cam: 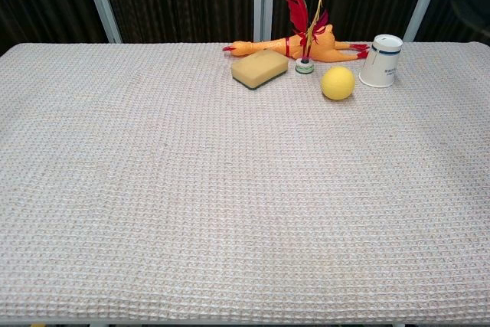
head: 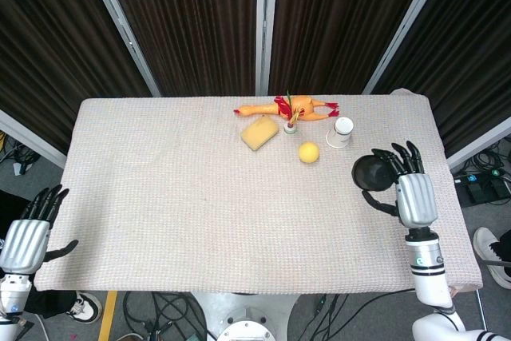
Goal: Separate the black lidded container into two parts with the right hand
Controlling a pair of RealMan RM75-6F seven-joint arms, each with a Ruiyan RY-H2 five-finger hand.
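Observation:
The black lidded container (head: 370, 172) is a round dark pot, seen in the head view near the table's right edge. My right hand (head: 413, 193) grips it from the right side, fingers wrapped over its top. The chest view shows no container standing on the cloth, so it is held up off the table. I cannot tell from here whether lid and base are still together. My left hand (head: 28, 237) hangs off the table's front left corner, fingers apart and holding nothing.
At the back of the cloth-covered table (head: 200, 213) lie a rubber chicken (cam: 306, 46), a yellow sponge (cam: 259, 69), a yellow ball (cam: 338, 83), a white cup (cam: 381, 60) and a small feathered shuttlecock (cam: 305, 65). The cup stands close to the held container.

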